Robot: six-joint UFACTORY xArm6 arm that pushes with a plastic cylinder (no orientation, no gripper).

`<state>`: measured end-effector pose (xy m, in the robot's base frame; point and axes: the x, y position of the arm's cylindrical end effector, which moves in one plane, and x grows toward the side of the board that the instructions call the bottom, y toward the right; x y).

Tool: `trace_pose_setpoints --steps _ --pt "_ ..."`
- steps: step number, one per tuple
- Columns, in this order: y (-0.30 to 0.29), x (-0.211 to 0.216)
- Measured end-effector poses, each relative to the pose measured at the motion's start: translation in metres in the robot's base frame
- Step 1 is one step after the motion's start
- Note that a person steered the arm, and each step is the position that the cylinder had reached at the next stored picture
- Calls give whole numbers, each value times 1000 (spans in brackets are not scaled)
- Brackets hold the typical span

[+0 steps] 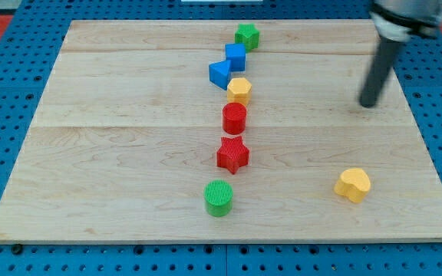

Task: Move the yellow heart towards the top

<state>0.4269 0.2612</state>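
Observation:
The yellow heart [353, 185] lies near the view's bottom right of the wooden board [129, 153]. My tip [369, 104] is at the view's right, above the heart in the view and well apart from it, touching no block. A line of blocks runs down the middle: a green star [246, 35], a blue cube [235, 57], a blue triangular block [219, 73], a yellow hexagon [239, 90], a red cylinder [235, 118], a red star [233, 155] and a green cylinder [219, 198].
The board rests on a blue pegboard table [14, 92]. The board's right edge [428, 153] runs close to the heart and my rod [378, 73].

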Motion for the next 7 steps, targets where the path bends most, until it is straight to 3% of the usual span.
trace_pose_setpoints --steps 1,2,3,6,7 --pt "29 88" --pt "29 136" --pt "-21 180" --pt "-114 91" --pt "-95 132"
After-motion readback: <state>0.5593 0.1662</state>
